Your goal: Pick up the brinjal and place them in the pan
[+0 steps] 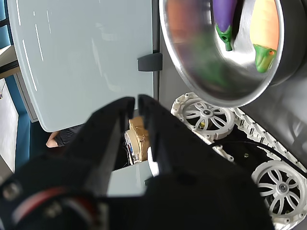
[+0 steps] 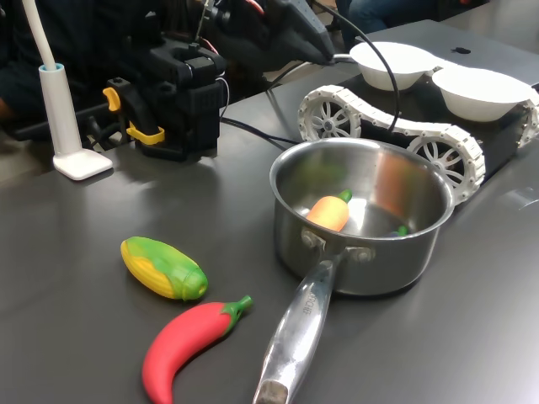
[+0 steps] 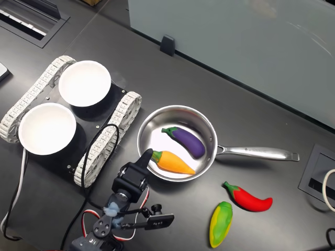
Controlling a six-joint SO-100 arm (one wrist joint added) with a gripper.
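1. Gripper point(image 1: 135, 106) black, jaws nearly closed with only a thin slit between the tips, nothing held.
2. In the second exterior view, gripper point(image 3: 146, 155) tip aimed toward 1 o'clock from the arm's base at the frame's 7 o'clock.
3. Arm point(image 3: 125, 196) held high, wrist joint bent, red and white wires looped along the lower links.
4. In the first exterior view, only a dark part of the arm point(image 2: 290, 29) visible, at 12 o'clock.

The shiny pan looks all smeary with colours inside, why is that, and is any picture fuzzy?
In the first exterior view, the round stainless-steel saucepan has a mirror-like wall that reflects the orange toy carrot as a smeared orange patch. In the wrist view, the black gripper is close and soft, and the glossy purple toy brinjal is a little blurred. The second exterior view looks sharp.
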